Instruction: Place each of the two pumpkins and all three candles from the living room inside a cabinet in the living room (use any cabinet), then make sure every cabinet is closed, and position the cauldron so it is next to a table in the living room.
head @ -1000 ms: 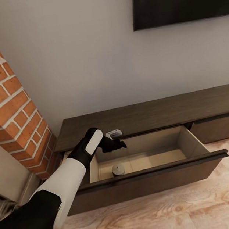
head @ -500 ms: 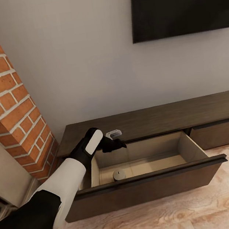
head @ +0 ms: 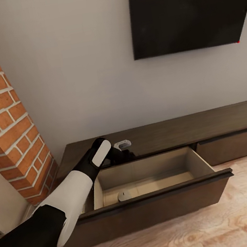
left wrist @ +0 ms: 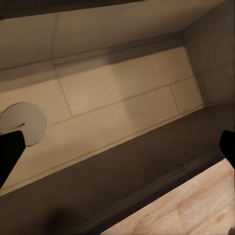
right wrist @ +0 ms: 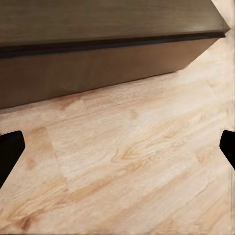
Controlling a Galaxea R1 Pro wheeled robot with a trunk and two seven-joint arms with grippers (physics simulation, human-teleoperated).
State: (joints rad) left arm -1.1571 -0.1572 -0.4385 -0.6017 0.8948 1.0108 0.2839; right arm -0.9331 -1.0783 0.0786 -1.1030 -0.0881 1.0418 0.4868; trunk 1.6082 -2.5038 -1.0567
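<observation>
- Cabinet [head: 188, 126]: long low dark brown unit against the pale wall, flat top; one drawer [head: 153, 205] at its left part pulled out toward the near side, over the wood floor [head: 221, 227].
- Drawer inside is light beige; one candle [head: 124, 195] stands upright on the drawer floor, near-left part, close to the drawer's front panel and apart from the side walls.
- Left wrist view: the same candle [left wrist: 23, 122] seen from above as a pale round disc with a tiny dark wick, on the beige drawer floor [left wrist: 122, 98]; dark front edge of the drawer and a strip of wood floor beyond it.
- Left hand [head: 122, 152]: over the far-left corner of the open drawer, at the edge of the cabinet top, above the candle and not touching it.
- Left hand fingers [left wrist: 9, 154] show at both edges of the left wrist view, wide apart, nothing between them; hand is spread and empty.
- Right hand fingers [right wrist: 10, 152]: dark tips at both edges of the right wrist view, wide apart, nothing held; it faces down at wood floor [right wrist: 127, 156] with the dark cabinet front [right wrist: 98, 63] at the far side.
- Closed cabinet panel [head: 235, 145] right of the open drawer.
- Brick column [head: 2, 119] at the left, beside the cabinet's left end.
- Black TV screen [head: 186, 8] on the wall above the cabinet, right of centre.
</observation>
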